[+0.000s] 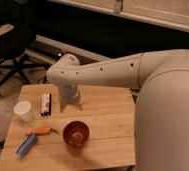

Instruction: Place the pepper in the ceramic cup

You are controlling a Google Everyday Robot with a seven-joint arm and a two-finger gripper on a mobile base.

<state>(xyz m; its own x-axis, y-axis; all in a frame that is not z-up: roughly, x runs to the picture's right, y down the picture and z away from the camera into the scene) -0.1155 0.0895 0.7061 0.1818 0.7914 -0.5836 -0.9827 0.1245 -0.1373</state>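
The orange pepper (41,131) lies on the wooden table (108,120) near its left front, next to a blue-and-white cylinder (26,145). The white ceramic cup (23,110) stands upright at the table's left edge, a little behind the pepper. My gripper (70,104) hangs from the white arm over the table's middle back, to the right of the cup and pepper and apart from both. It holds nothing that I can see.
A reddish-brown glossy bowl (76,133) stands right of the pepper. A small dark and white flat object (46,104) lies between the cup and the gripper. A black office chair (10,55) stands on the floor behind left. My arm's bulk fills the right side.
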